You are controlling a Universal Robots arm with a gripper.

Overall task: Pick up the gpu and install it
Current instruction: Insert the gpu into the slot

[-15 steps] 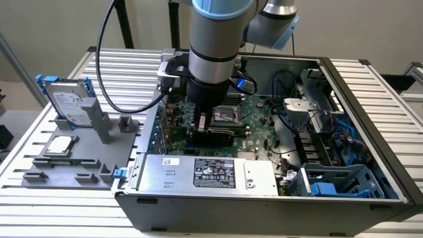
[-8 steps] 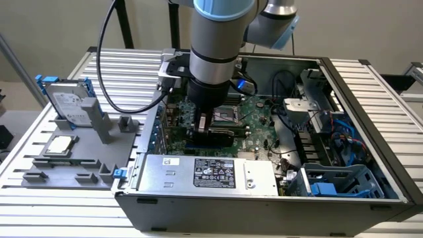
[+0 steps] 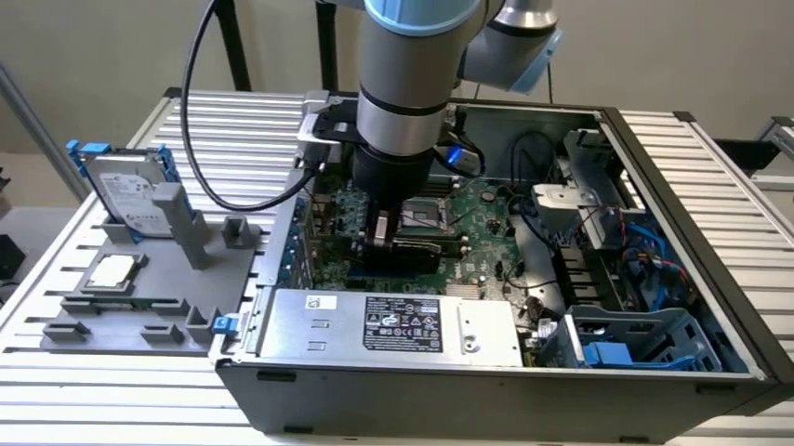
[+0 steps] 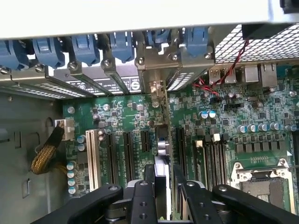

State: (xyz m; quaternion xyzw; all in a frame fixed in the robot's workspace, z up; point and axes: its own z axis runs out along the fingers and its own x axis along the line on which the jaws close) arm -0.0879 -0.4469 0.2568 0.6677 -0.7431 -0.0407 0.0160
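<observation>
The gripper was clamped on the graphics card, its two fingers pressed against the card's flat sides. The card stood on edge over the green motherboard among the long black slots, with its metal bracket end close to the row of blue latches at the back wall of the case. In the exterior view the arm reached straight down into the middle of the open case, just above the silver power supply. The hard drive and the small square chip sat well apart on the grey stand at the exterior view's left. Whether the card's edge had entered a slot could not be told. The chief risk seemed to be a card slightly off line or tilted. Pressed down like that, its edge could land on the slot's rim or on the small parts beside it and scrape them, or the card could flex. The bracket could also catch on the metal slot covers instead of sliding in beside them, leaving one end high. With only the thin card between the fingers, a hard push could make it slip in the grip.
</observation>
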